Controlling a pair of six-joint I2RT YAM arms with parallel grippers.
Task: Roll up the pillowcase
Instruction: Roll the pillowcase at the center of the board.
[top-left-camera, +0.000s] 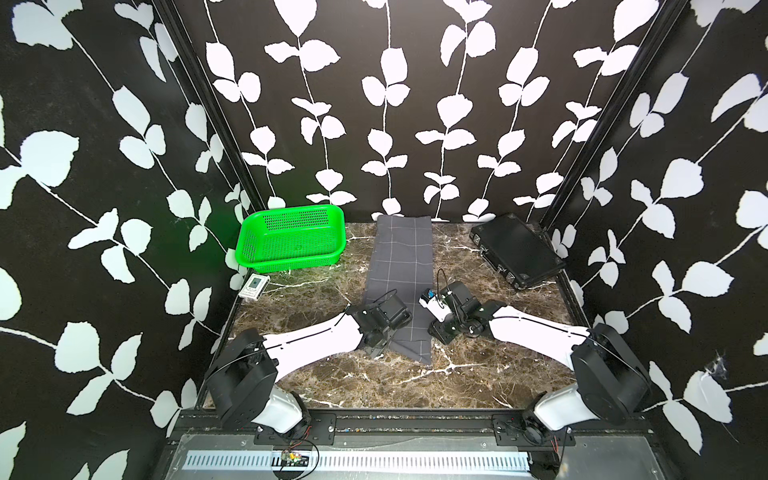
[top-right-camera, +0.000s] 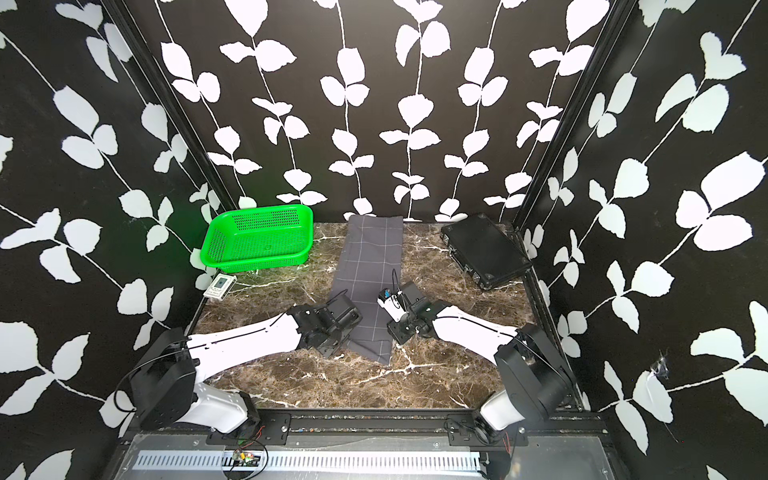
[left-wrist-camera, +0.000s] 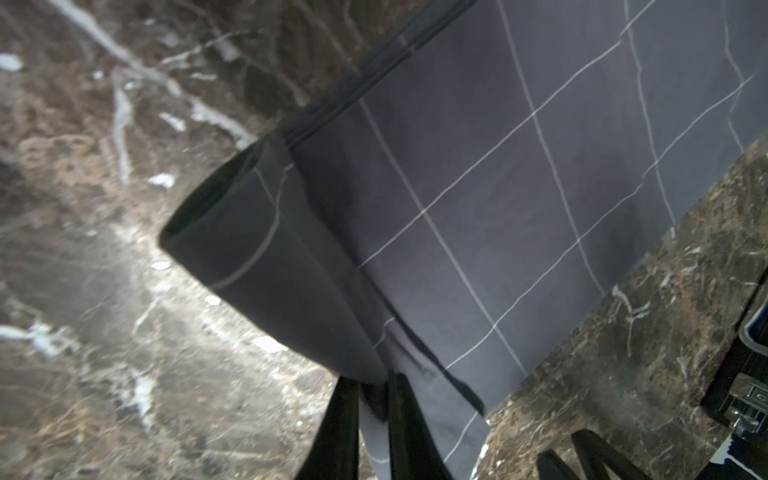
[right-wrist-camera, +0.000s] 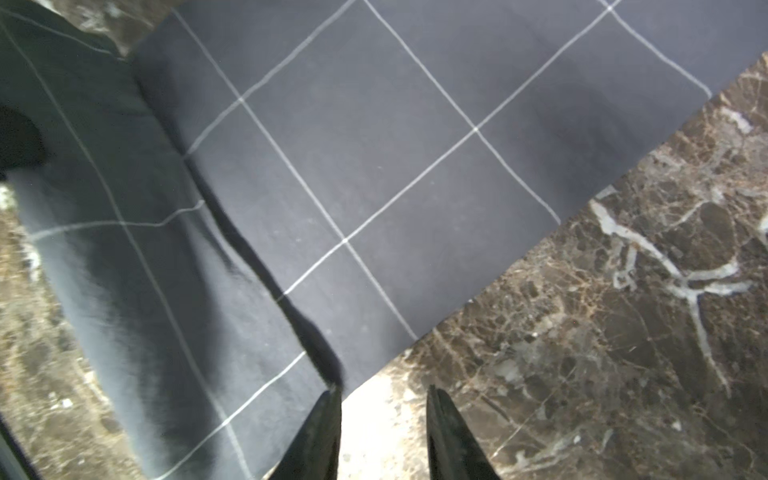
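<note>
Charcoal-grey with a thin white grid, the pillowcase (top-left-camera: 399, 266) lies as one long strip down the middle of the tabletop (top-left-camera: 374, 386). Only its near end is turned over (a first loose curl), so nearly all the rolling is left. The left gripper (left-wrist-camera: 374, 411) pinches that curl, jaws narrow. The right gripper (right-wrist-camera: 382, 415) stands partly open and empty at the cloth's corner. Around them are one green basket (top-left-camera: 286, 262), one black case (top-left-camera: 517, 249) and one small white box (top-left-camera: 254, 286).

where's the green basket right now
In both top views the green basket sits on the table, far left corner, just left of the pillowcase.
</note>
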